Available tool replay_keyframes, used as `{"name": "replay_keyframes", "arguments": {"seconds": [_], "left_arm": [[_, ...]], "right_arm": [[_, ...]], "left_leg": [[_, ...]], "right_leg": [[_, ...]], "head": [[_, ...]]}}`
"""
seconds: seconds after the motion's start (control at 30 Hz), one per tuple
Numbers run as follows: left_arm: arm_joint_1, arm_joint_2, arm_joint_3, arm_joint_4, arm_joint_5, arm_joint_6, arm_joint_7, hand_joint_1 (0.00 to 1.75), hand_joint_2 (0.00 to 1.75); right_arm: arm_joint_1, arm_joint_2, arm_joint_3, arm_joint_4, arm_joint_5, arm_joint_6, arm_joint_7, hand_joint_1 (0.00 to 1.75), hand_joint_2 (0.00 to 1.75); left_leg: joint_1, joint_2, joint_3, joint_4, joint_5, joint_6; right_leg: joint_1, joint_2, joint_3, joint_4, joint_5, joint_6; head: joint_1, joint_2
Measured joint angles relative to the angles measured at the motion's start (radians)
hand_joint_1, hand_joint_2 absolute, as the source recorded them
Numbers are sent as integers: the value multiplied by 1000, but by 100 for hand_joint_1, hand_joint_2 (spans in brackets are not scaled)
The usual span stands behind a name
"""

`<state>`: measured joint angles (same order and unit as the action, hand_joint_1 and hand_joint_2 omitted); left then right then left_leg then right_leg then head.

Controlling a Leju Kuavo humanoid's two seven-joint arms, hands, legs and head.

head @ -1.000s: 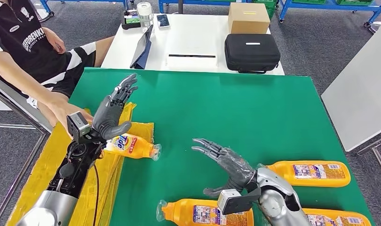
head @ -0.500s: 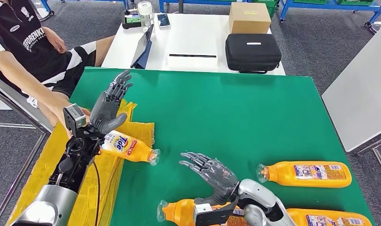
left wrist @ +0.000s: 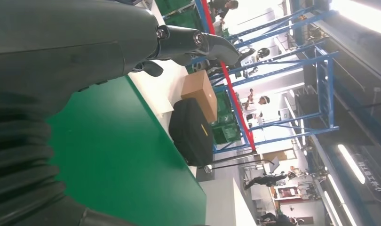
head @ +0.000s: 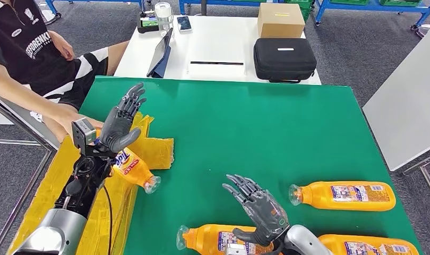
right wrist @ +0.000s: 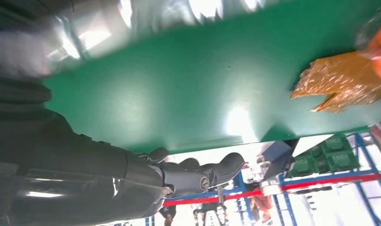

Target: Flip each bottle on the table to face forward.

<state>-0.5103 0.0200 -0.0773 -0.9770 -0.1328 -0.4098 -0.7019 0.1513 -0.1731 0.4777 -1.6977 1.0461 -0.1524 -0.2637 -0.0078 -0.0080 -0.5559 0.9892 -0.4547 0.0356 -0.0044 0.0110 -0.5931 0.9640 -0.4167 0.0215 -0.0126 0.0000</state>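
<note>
Bottles are laid on the green table (head: 266, 122): one bottle (head: 132, 169) on the yellow sheet (head: 154, 149) at the left edge, just beside the left hand (head: 120, 125), whose fingers are spread wide, nothing held. Three (head: 343, 195) are laid along the near edge, where the right hand (head: 258, 210) is held open above the nearest (head: 218, 238).

Bottle by left hand (head: 130, 166): the label is showing blue lettering, partly covered, appearing to read "Tide".
Person's black shirt (head: 23, 40): white lettering is running across the chest; too small to spell out.
Bottles near the right hand (head: 343, 195): the printed labels are facing up; the text is not resolving.
</note>
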Motion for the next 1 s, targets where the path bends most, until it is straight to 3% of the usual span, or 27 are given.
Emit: {"name": "replay_keyframes", "arguments": {"seconds": [0.37, 1.0], "left_arm": [[1, -8, 22, 16, -5, -1, 0, 0, 175], [1, -11, 22, 17, -6, -1, 0, 0, 175]], "right_arm": [[63, 11, -102, -24, 46, 18, 53, 0, 175], [75, 19, -129, -24, 52, 25, 57, 0, 175]], "left_leg": [[0, 0, 0, 0, 0, 0], [0, 0, 0, 0, 0, 0]], "right_leg": [[0, 0, 0, 0, 0, 0], [0, 0, 0, 0, 0, 0]], "head": [[0, 0], [0, 0]]}}
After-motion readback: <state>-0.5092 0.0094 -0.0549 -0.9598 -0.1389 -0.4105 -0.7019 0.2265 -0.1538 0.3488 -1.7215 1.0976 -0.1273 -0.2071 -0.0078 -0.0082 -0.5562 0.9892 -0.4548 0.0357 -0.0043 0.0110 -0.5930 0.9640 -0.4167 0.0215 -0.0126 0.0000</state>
